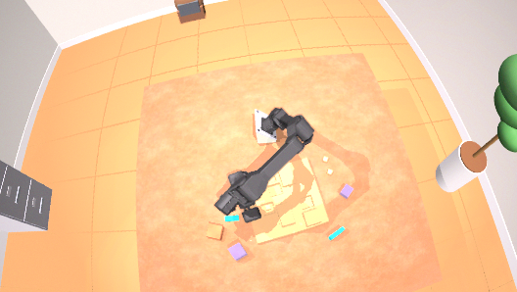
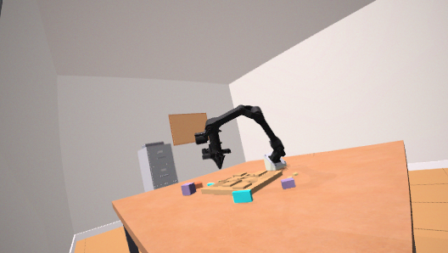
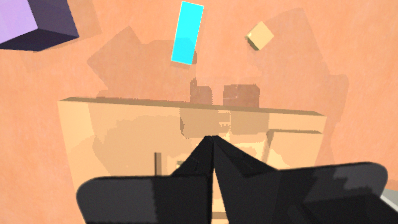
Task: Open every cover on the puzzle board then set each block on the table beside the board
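The pale wooden board (image 1: 262,236) (image 2: 212,191) (image 3: 120,137) lies on the table with raised covers and recesses. A square cover (image 1: 313,217) is at its front right; how far each cover is open cannot be told. My gripper (image 2: 220,167) (image 3: 211,142) is shut with nothing between its tips, above the board's left part. Off the board lie a cyan block (image 1: 232,219) (image 3: 187,32), another cyan block (image 1: 337,233) (image 2: 242,196), a purple block (image 1: 237,251) (image 2: 188,189) (image 3: 17,22), another purple block (image 1: 347,191) (image 2: 288,183), and an orange block (image 1: 215,231) (image 2: 198,185). A small cream cube (image 3: 260,36) lies past the board's edge.
Two small cream cubes (image 1: 325,159) (image 1: 330,171) lie right of the board on the table (image 1: 186,147) (image 2: 339,191). The arm's white base (image 1: 265,134) (image 2: 271,163) stands behind the board. The arm hides the board's back left part in the top view.
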Robot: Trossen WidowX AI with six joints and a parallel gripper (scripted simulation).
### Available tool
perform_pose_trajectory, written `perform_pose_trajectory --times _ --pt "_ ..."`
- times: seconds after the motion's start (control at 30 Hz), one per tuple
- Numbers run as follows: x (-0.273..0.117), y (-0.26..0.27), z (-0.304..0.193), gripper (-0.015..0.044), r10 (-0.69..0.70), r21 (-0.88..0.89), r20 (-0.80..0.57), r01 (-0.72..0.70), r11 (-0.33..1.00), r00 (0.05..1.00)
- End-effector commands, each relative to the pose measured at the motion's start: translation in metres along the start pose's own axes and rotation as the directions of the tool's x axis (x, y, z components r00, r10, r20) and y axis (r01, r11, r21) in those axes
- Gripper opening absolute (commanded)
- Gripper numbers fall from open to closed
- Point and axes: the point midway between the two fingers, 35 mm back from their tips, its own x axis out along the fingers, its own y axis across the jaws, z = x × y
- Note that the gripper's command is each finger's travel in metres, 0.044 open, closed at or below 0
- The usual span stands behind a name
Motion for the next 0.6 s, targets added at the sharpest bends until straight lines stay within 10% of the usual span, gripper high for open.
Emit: perform_pose_trajectory --times 0.0,0.57 --pt "0.001 0.015 -0.039 0.0000 0.011 0.705 -0.022 0.008 0.709 1.000" --pt "0.003 0.028 -0.073 0.0000 0.012 0.986 -0.032 0.033 -0.163 0.999"
